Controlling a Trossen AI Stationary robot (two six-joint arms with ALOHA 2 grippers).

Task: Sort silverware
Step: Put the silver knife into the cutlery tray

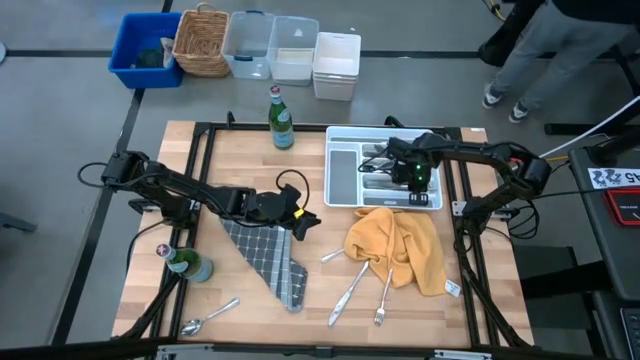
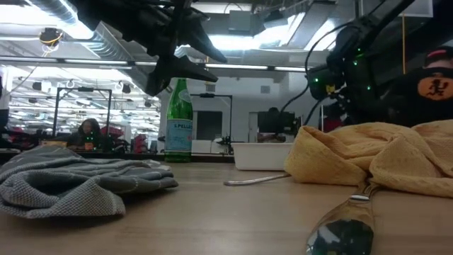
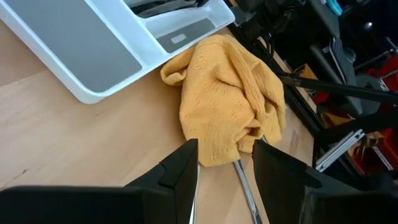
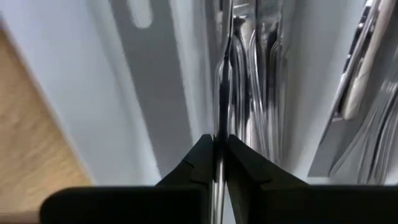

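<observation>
The right gripper [image 4: 221, 146] hangs over the white tray [image 1: 342, 160] at the far right of the desk [image 1: 250, 150], its jaws clenched on a thin piece of silverware [image 4: 221, 81] held edge-on above a compartment that already has cutlery lying in it — whether fork, knife or spoon I cannot tell. The left gripper [image 3: 225, 155] sits mid-desk with jaws released, gripping nothing, above the grey checked cloth [image 1: 265, 262] and facing the yellow cloth [image 1: 400, 240]. More silverware lies loose on the desk — three pieces [image 1: 350, 290] at the near edge of the yellow cloth and a spoon [image 1: 205, 318] at the near left corner. Two green bottles stand on the desk: one at the far side [image 1: 281, 118], one near the left [image 1: 186, 264].
</observation>
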